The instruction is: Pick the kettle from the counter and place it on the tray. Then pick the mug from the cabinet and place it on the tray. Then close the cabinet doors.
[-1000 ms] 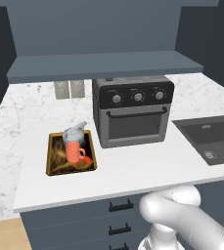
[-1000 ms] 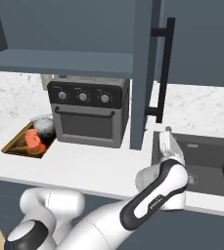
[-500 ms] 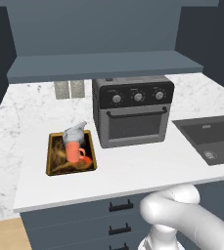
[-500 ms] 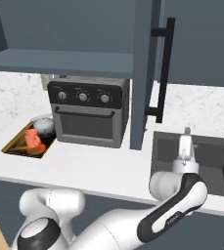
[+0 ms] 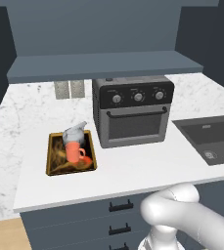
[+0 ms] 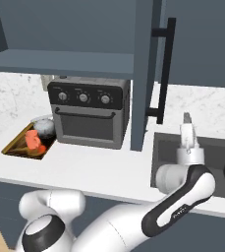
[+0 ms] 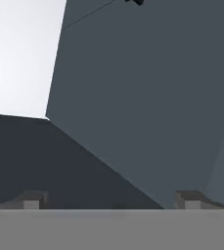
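The tray (image 5: pixel 54 157) lies on the white counter (image 5: pixel 133 166) left of the oven. On it stand the silver kettle (image 5: pixel 75 133) and, just in front, the orange-red mug (image 5: pixel 74 152). From the right base view the tray (image 6: pixel 16 145), kettle (image 6: pixel 44 127) and mug (image 6: pixel 33 139) sit at the far left. A cabinet door (image 6: pixel 142 74) stands swung open, with its black bar handle (image 6: pixel 166 69) facing right. My gripper (image 6: pixel 186 119) points upward over the sink, right of that door, open and empty. In the hand view my gripper (image 7: pixel 111 200) faces a dark grey-blue panel (image 7: pixel 147 97).
A black countertop oven (image 5: pixel 133 117) stands under the cabinet's shelf base (image 5: pixel 103 66). A dark sink basin (image 5: pixel 211 139) is sunk into the counter at the right. Drawer fronts (image 5: pixel 118 217) with short black handles run below the counter edge.
My arm has swung right, away from the open door's front to a spot over the sink, and the hand has risen a little. The jaws stay wide apart.
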{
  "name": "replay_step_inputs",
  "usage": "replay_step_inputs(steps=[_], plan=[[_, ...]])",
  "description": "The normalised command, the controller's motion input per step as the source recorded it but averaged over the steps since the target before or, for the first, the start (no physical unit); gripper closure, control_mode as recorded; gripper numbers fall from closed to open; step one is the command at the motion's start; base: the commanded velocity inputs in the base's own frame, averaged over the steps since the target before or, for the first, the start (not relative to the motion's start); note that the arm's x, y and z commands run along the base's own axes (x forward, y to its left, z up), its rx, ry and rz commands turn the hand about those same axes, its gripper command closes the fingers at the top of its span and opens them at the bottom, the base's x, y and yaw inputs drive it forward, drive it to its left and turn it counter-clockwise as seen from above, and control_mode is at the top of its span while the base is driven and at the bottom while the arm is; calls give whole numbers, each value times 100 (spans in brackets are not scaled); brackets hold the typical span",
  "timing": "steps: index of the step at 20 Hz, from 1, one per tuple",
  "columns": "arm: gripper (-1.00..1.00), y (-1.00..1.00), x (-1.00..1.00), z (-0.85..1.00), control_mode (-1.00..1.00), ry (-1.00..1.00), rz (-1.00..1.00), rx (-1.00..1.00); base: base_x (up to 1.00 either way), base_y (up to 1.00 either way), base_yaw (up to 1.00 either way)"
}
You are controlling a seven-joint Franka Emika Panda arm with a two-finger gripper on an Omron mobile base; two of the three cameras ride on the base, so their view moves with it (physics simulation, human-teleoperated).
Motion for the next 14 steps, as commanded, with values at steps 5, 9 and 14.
replay_step_inputs(steps=[5, 9, 14], plan=[[-100, 26, -8, 55, -100, -18, 17, -17, 0, 0, 0], [-100, 49, -8, 38, -100, -11, 13, -21, 0, 0, 0], [-100, 67, -2, 24, -100, -4, 7, -23, 0, 0, 0]])
